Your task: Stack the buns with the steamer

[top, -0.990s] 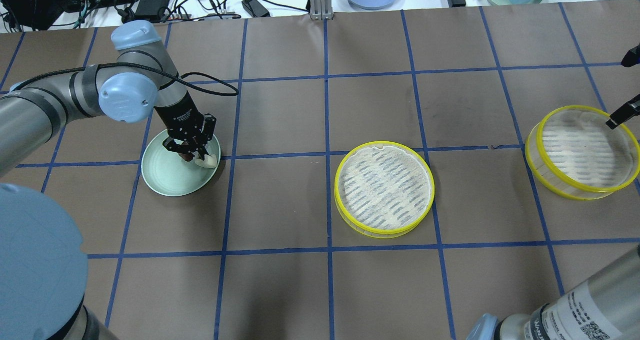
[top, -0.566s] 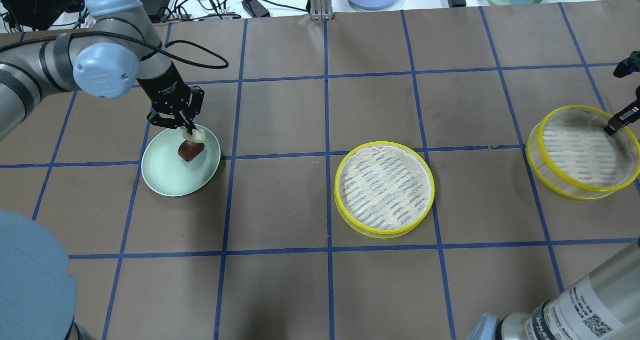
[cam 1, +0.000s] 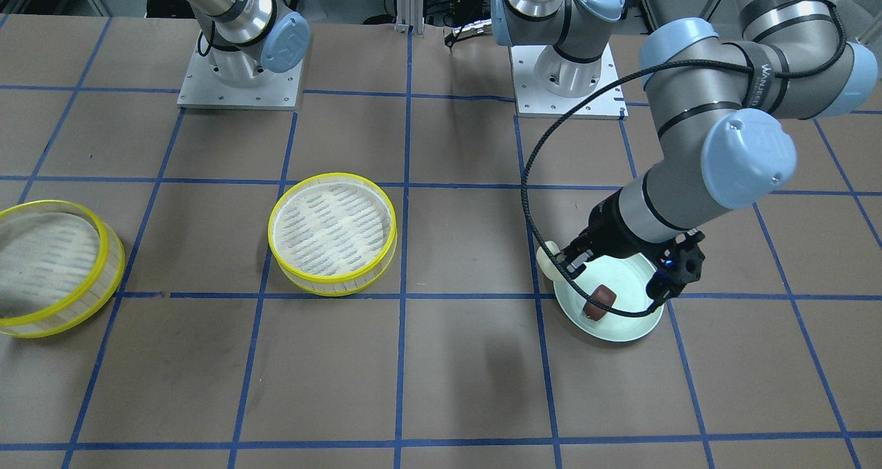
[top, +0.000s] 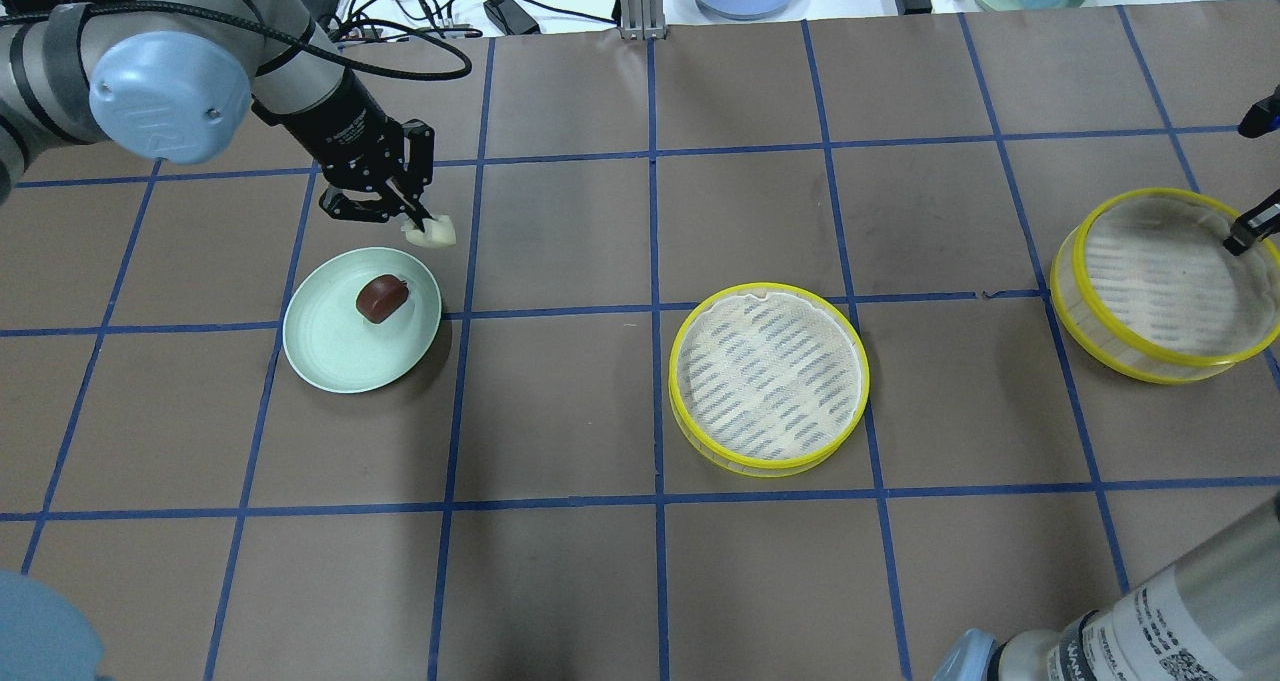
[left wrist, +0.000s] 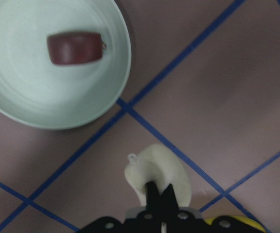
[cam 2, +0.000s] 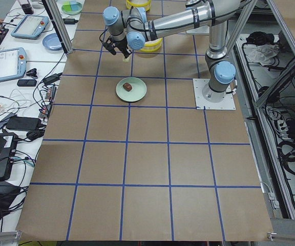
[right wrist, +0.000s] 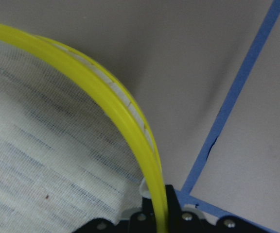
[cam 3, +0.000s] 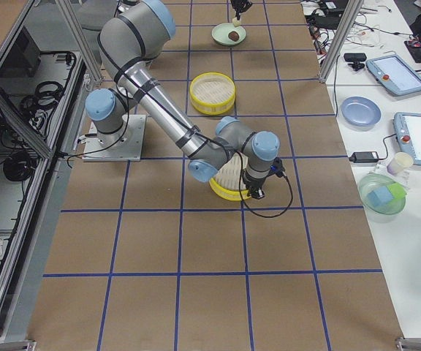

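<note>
Left fingers (left wrist: 152, 196): closed on the small cream-white rounded bun (top: 434, 231), held up just beyond the plate's far rim.
Right fingers (right wrist: 173, 206): pinched across the bright yellow rim of the round, shallow, slat-walled steamer tray (top: 1100, 336) at the table's right end.
Dark reddish-brown bun (top: 381, 298): lying in the pale green round plate (top: 330, 356).
Second yellow-rimmed tray (top: 673, 381): flat on the brown table (top: 560, 581), mid-table, well apart from both arms.

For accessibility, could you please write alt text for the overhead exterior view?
The left gripper pinches the cream-white bun just beyond the pale green plate holding the reddish-brown bun. One steamer tray sits mid-table; the right gripper grips the rim of the far-right tray.
</note>
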You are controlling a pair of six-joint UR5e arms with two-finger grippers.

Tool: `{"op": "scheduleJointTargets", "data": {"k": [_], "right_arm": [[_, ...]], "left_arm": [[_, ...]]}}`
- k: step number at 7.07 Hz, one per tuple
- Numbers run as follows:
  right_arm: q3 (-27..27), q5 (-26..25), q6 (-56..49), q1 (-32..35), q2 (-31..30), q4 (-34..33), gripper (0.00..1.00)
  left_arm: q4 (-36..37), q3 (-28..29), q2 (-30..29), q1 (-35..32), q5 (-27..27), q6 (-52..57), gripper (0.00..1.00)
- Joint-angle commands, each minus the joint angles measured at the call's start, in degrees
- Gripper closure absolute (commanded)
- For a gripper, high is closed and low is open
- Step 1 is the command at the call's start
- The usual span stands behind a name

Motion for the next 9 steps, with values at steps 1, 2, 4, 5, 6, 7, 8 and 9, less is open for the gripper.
{"op": "scheduleJointTargets", "data": {"k": [1,2,4,5,6,7,8,9], "right_arm": [[0.1,-0.1,6.3,6.2,-6.7,8.7,1.0],[0.1,-0.2,11.9,10.1,-9.1,11.7,1.0],[1.4,-0.2,22.1,15.5,-12.9,14.8,1.0],[4.0,-0.2,25.1,16.7,-15.2,14.7,1.0],[6.9,-0.4,28.2,18.2,-17.2,14.7,1.0],[8.2,-0.3,30.4,19.4,-18.4,14.6,1.0],[8.2,-0.5,31.6,20.5,-18.6,14.6,1.0],[8.2,-0.7,35.8,22.4,-18.6,14.6,1.0]], "left_arm": [[2.7,-0.7,-0.5,-9.5,-6.7,-9.2,1.0],[7.4,-2.4,-1.5,-12.2,-13.2,-11.8,1.0],[17.8,-8.6,-2.5,-16.9,-18.5,-13.1,1.0],[18.6,-9.7,-3.3,-19.9,-17.5,-13.3,1.0],[18.6,-9.9,-4.5,-22.0,-17.4,-13.2,1.0],[18.6,-10.0,-5.2,-22.6,-17.3,-13.0,1.0],[18.6,-10.1,-5.8,-22.8,-16.6,-13.1,0.95],[18.2,-10.0,-6.2,-22.9,-16.4,-13.0,0.43]]}}
